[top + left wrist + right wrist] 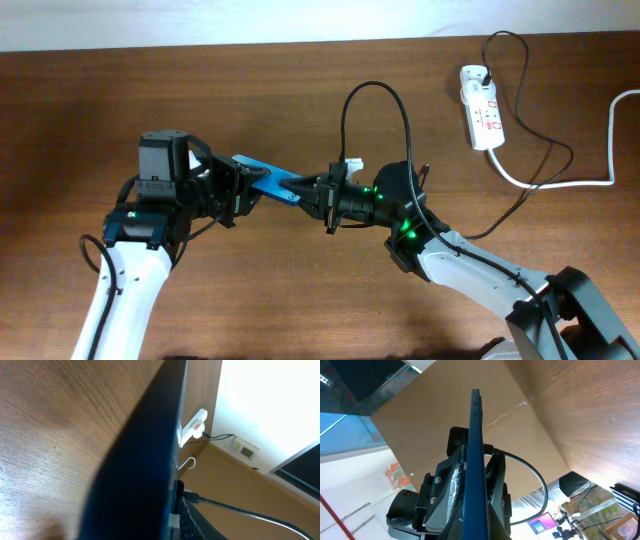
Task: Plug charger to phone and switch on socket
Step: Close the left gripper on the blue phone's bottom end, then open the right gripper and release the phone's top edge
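Phone (268,180) clamped between right tool (318,195) fingers; left tool (238,192) grip unclear. Steady phone, close left tool on it, then release right.

Up close in the left wrist view, the phone (145,460) is a big dark blur, and its ends run off the picture. From above, the switches on the socket (483,108) are too small to tell on from off.
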